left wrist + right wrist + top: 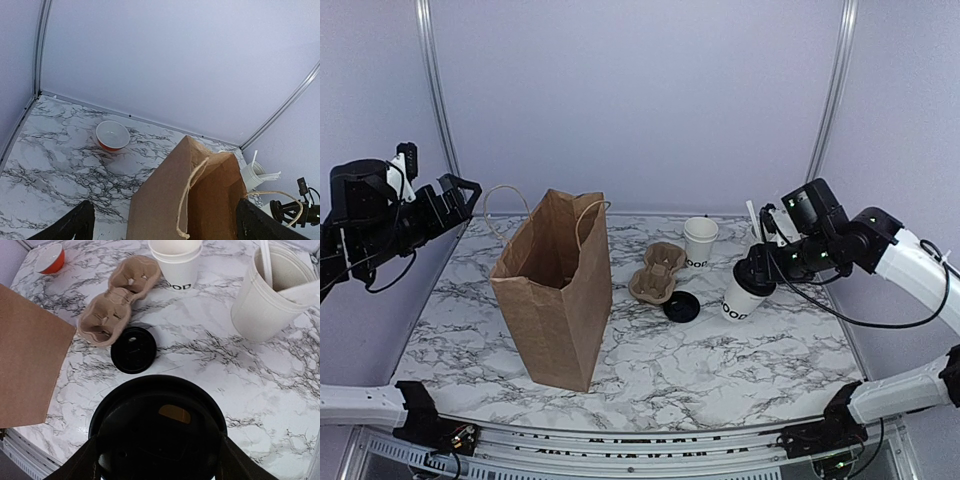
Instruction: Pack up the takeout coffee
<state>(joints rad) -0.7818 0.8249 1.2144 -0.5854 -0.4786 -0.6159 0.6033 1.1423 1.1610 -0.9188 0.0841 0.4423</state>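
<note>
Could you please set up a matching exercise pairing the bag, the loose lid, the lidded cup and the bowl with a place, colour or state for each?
1. bag
2. loose lid
3. lidded cup
4. bowl

a. held by the right gripper
b. lying flat beside the carrier
c. standing open
d. orange-red outside, white inside

Pairs: 1-c, 2-b, 3-a, 4-d.
</note>
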